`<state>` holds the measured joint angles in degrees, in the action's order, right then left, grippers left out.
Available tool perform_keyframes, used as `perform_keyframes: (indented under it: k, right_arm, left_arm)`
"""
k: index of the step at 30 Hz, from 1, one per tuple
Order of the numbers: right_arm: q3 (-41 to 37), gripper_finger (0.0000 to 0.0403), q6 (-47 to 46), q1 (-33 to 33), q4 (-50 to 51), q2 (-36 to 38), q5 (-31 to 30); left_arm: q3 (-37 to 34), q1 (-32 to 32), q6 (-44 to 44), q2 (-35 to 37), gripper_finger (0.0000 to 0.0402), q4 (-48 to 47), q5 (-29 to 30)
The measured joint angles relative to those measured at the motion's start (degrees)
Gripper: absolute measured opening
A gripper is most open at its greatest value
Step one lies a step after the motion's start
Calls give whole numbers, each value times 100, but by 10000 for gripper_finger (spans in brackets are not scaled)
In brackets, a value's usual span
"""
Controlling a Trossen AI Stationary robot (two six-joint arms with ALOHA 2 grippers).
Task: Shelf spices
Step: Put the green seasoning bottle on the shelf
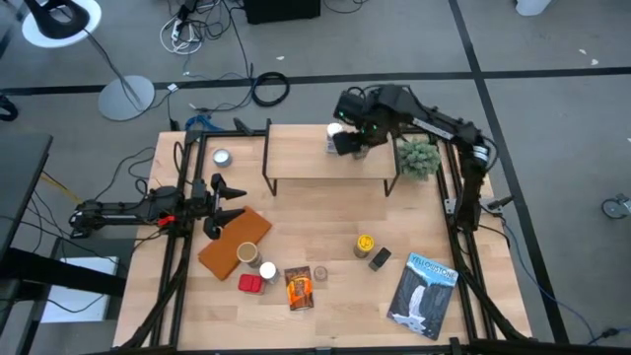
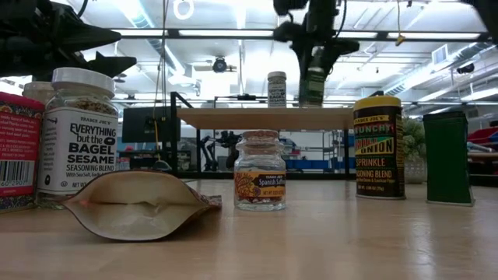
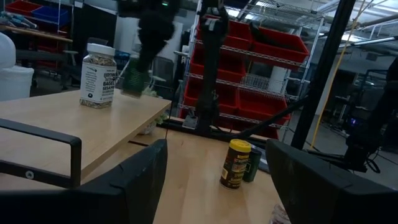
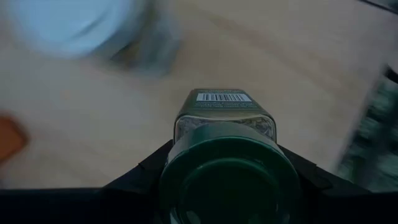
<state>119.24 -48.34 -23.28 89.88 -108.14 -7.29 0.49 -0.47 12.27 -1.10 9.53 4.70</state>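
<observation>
The right hand [image 1: 357, 133] is held above the right end of the shelf [image 1: 296, 158], clenched around a green-lidded jar [image 4: 225, 155] that is carried just above the board. A white-lidded jar [image 2: 277, 89] is already stood on the shelf, just beside the carried one. The left hand [image 1: 232, 197] is parked at the left edge of the surface [image 1: 335, 222], its fingers spread and gripping nothing. On the surface in front of the shelf are seen a yellow-lidded jar [image 1: 365, 243], a dark box [image 1: 381, 259], a red tin [image 1: 250, 285], an orange packet [image 1: 299, 288] and a second white-lidded jar [image 1: 267, 272].
</observation>
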Motion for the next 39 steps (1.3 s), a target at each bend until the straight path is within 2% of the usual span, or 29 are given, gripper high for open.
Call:
perform_keyframes:
  k: [2,8,22,39]
  right_arm:
    - [387,195,-82,-138,13,-243,29]
    - [1048,195,-729,-419,-107,-717,603]
    - [993,202,-1296,-615,14,-828,765]
    - [988,217,-918,-655,14,-821,800]
  left_arm:
    - [0,0,-2,0,278,1,0]
    - [0,0,0,-1,278,-4,0]
    - [0,0,-2,-1,278,0,1]
    - [0,0,-1,1,278,1,1]
